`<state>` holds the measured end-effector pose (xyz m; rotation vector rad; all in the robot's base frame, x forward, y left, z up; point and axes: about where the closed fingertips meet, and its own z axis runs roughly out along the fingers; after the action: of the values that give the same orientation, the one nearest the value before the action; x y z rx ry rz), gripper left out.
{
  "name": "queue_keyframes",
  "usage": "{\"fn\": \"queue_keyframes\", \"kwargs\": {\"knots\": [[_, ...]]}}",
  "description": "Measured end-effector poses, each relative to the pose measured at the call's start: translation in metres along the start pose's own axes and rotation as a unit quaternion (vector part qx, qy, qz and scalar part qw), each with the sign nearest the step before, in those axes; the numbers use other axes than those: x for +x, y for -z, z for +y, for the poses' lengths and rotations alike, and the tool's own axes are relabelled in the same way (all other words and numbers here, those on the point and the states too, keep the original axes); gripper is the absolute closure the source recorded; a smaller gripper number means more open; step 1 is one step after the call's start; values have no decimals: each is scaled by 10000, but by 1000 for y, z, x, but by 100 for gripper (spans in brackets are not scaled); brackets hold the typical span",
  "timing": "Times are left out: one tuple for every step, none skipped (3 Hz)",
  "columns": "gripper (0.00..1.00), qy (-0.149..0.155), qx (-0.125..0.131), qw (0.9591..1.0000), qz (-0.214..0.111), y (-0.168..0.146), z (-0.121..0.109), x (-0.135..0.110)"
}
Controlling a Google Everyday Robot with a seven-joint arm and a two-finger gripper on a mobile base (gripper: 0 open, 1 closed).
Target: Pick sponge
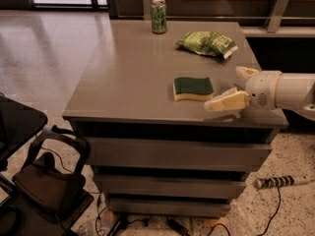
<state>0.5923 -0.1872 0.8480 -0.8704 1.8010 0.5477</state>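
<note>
A: What's on the smooth grey table [123, 82]?
B: A metal can [158, 16] at the back. The sponge [193, 88] lies flat near the front edge, with a crinkly green bag [206, 42] behind it.
A: And the gripper [224, 88]?
B: Just right of the sponge, low, fingers spread wide, empty. I'd straddle its wavy sides and squeeze gently: soft foam base, rough dark top.

The gripper [224, 88] hung over the near right corner of the table [123, 82], its arm [295, 90] cut off by the right edge. Its far finger [243, 73] was partly hidden behind the wrist [261, 90]. Lettering on the can [158, 16] and bag [206, 42] was unreadable. The black chair [44, 181] ran past the lower left corner.
</note>
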Motion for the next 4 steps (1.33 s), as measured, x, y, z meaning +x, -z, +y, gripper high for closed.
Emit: {"fn": "queue_keyframes", "kwargs": {"knots": [[0, -88, 163, 9998, -100, -9, -5, 18], [0, -36, 190, 9996, -206, -19, -8, 20], [0, 216, 163, 9993, -257, -25, -7, 5], [0, 438, 70, 9987, -231, -33, -3, -9]]}}
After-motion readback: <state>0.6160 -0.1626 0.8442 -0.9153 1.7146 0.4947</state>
